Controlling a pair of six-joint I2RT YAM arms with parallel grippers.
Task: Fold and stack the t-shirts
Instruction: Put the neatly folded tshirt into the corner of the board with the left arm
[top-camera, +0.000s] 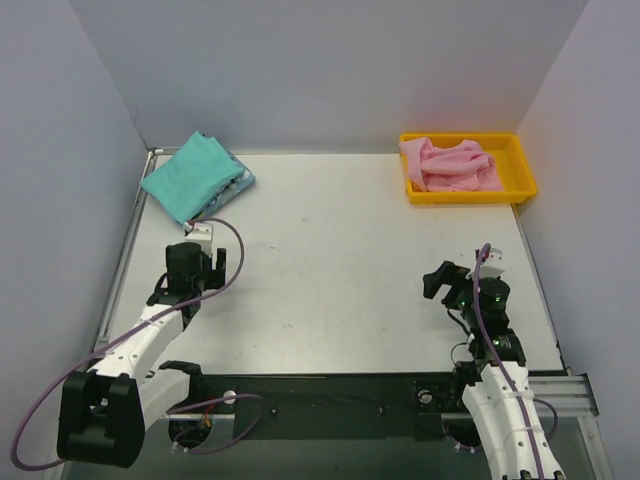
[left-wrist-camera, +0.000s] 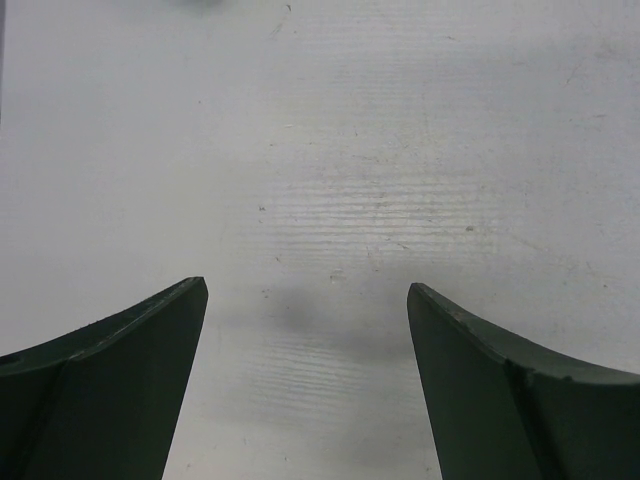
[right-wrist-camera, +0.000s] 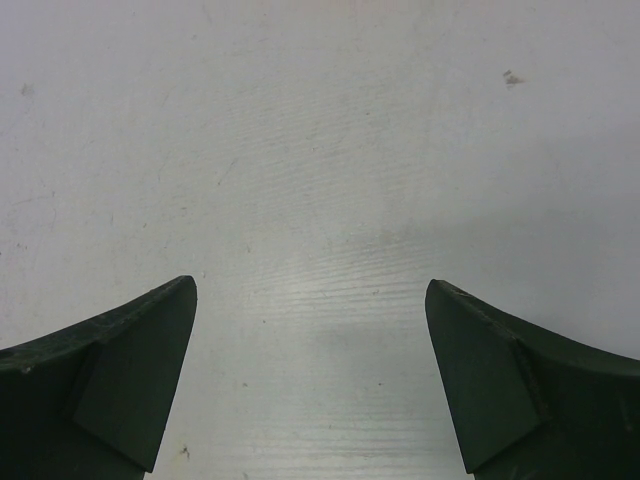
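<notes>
A folded teal-green t-shirt (top-camera: 192, 177) lies at the far left corner of the table, on top of another folded cloth whose dark streaked edge shows at its right side. A crumpled pink t-shirt (top-camera: 452, 163) lies in the yellow tray (top-camera: 520, 190) at the far right. My left gripper (top-camera: 190, 268) is open and empty over bare table, a little short of the teal shirt; in the left wrist view (left-wrist-camera: 306, 296) only table shows between its fingers. My right gripper (top-camera: 440, 281) is open and empty over bare table at the right; the right wrist view (right-wrist-camera: 310, 292) shows the same.
White walls close in the table on the left, back and right. A metal rail runs along the table's left edge (top-camera: 118, 262). A black strip with cables lies along the near edge (top-camera: 330, 395) between the arm bases.
</notes>
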